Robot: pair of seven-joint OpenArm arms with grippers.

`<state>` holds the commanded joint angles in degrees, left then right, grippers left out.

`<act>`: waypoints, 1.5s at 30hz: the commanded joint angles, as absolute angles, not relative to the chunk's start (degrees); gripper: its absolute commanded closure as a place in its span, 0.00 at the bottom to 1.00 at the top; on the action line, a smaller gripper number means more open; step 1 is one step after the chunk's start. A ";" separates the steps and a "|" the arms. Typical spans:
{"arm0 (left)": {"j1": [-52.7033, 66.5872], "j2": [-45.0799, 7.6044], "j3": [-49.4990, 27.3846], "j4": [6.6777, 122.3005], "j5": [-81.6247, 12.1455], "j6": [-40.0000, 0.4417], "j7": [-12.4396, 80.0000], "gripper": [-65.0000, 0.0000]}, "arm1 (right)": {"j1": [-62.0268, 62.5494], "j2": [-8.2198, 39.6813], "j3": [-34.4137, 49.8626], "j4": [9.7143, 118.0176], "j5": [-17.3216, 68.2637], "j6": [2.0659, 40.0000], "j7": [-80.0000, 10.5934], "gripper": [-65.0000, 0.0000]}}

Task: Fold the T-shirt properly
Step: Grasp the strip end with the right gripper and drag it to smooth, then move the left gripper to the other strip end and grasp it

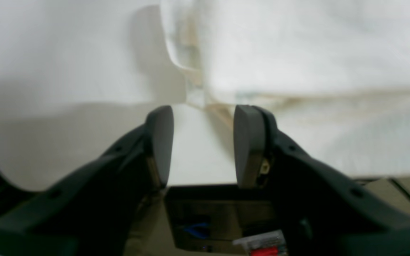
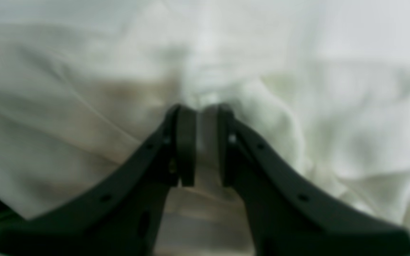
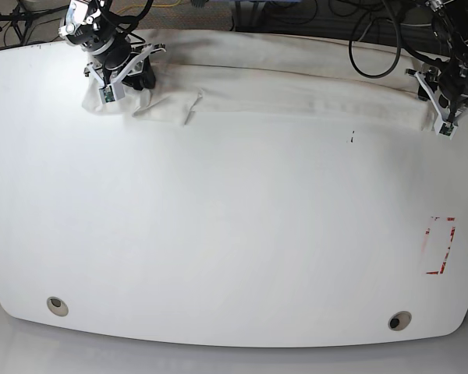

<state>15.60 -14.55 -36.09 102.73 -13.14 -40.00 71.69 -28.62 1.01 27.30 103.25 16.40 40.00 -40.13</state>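
Two round metal-rimmed holes — one left, one right — are sitting in the white tabletop; one red dashed rectangular outline (just one) is showing.

From where I stand, the T-shirt runs along the far edge of the table, and the right gripper hides part of its bunched end. The left gripper hides part of the other end. Up close, from the left wrist, the shirt is cut off at the top and on the right. From the right wrist, the cloth is very blurry, and I can't tell which fold is which or if the finger tips pinch any of it. Both arms are cut off at the top of the base view. The things below the table are too fuzzy to name.
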 joint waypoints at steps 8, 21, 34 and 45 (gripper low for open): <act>15.60 -14.73 -36.00 95.87 -11.21 -40.00 68.62 0.60 | -28.44 1.10 31.96 102.46 12.53 40.00 -37.93 0.85; 13.93 -14.64 -35.47 94.37 -11.21 -40.00 68.62 0.60 | -24.84 5.32 33.36 99.12 12.09 40.00 -38.20 0.84; 10.24 -14.55 -32.57 102.81 -11.56 -40.00 74.68 0.60 | -22.37 5.49 30.81 98.51 12.00 39.87 -40.04 0.85; 10.42 -10.95 -32.31 114.77 -16.31 -40.00 80.00 0.60 | -22.37 4.53 30.55 98.51 12.00 39.87 -40.04 0.85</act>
